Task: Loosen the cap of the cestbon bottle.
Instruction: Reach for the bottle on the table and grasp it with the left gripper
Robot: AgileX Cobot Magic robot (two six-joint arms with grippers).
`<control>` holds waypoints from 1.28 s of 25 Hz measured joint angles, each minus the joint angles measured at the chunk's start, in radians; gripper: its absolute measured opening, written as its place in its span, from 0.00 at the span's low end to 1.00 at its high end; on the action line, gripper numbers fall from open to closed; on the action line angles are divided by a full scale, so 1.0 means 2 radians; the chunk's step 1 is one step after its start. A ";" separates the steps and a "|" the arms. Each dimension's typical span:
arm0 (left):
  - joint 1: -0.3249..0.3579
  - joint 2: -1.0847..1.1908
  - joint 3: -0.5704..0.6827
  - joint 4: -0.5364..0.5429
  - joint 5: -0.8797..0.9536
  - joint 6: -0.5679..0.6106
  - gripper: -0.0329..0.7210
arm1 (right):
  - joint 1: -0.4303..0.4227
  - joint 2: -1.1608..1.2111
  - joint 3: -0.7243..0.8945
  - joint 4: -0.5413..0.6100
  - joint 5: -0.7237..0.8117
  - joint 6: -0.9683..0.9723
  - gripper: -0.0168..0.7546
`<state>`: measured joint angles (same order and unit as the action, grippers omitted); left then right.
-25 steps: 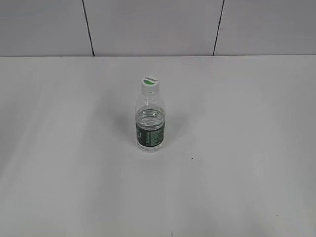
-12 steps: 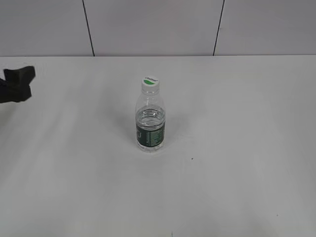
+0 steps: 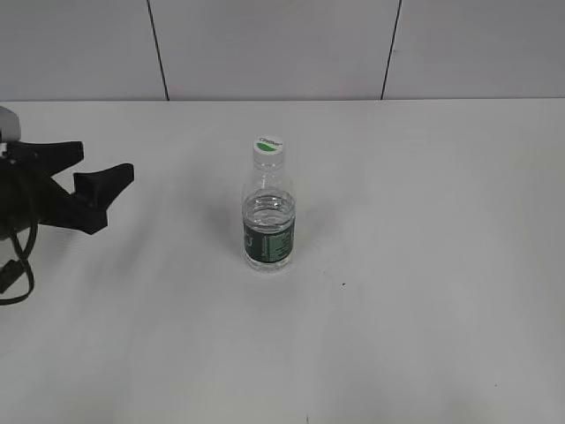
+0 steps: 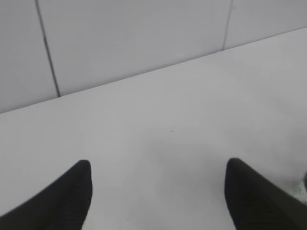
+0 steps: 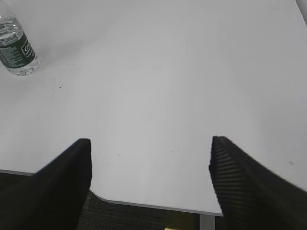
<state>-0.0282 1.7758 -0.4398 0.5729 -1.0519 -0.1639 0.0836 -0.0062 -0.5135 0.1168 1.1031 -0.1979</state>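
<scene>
The cestbon bottle [image 3: 268,216] stands upright near the middle of the white table, clear with a dark green label band and some water inside. Its white cap [image 3: 268,147] with a green logo sits on top. The bottle's lower part also shows at the top left of the right wrist view [image 5: 16,48]. My left gripper [image 3: 99,168] is open and empty at the left edge of the exterior view, well left of the bottle; the left wrist view shows its two jaws [image 4: 158,167] spread over bare table. My right gripper [image 5: 149,143] is open and empty over the table's front edge, outside the exterior view.
The white table [image 3: 424,265] meets a grey panelled wall [image 3: 265,44] at the back. The table's front edge and a dark floor [image 5: 134,218] show below the right gripper.
My left arm has come into the exterior view from the left and moved right toward the bottle. The bottle has not moved.
</scene>
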 joint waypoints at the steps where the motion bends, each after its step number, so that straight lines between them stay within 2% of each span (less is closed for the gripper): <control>1: 0.000 0.010 -0.001 0.014 -0.019 0.000 0.73 | 0.000 0.000 0.000 0.000 0.000 0.000 0.78; 4: 0.000 0.040 -0.001 0.067 -0.064 0.000 0.73 | 0.000 0.000 0.000 0.000 0.000 0.000 0.78; 8: 0.000 0.075 -0.004 0.124 -0.072 0.000 0.73 | 0.000 0.000 0.000 0.000 0.000 0.000 0.78; 14: 0.000 0.090 -0.052 0.223 -0.075 0.000 0.79 | 0.000 0.000 0.000 0.000 0.000 0.000 0.78; 17: 0.000 0.092 -0.072 0.254 -0.076 0.000 0.81 | 0.000 0.000 0.000 0.000 0.000 0.000 0.78; 20: 0.000 0.100 -0.088 0.277 -0.078 0.000 0.82 | 0.000 0.000 0.000 0.000 0.000 0.000 0.78; 25: -0.005 0.118 -0.109 0.285 -0.078 -0.025 0.82 | 0.000 0.000 0.000 0.000 0.000 0.000 0.78; 32: -0.041 0.139 -0.139 0.285 -0.074 -0.034 0.83 | 0.000 0.000 0.000 0.000 0.000 0.000 0.78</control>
<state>-0.1104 2.0546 -0.7173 1.1434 -1.2005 -0.2326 0.0836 -0.0062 -0.5135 0.1168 1.1031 -0.1979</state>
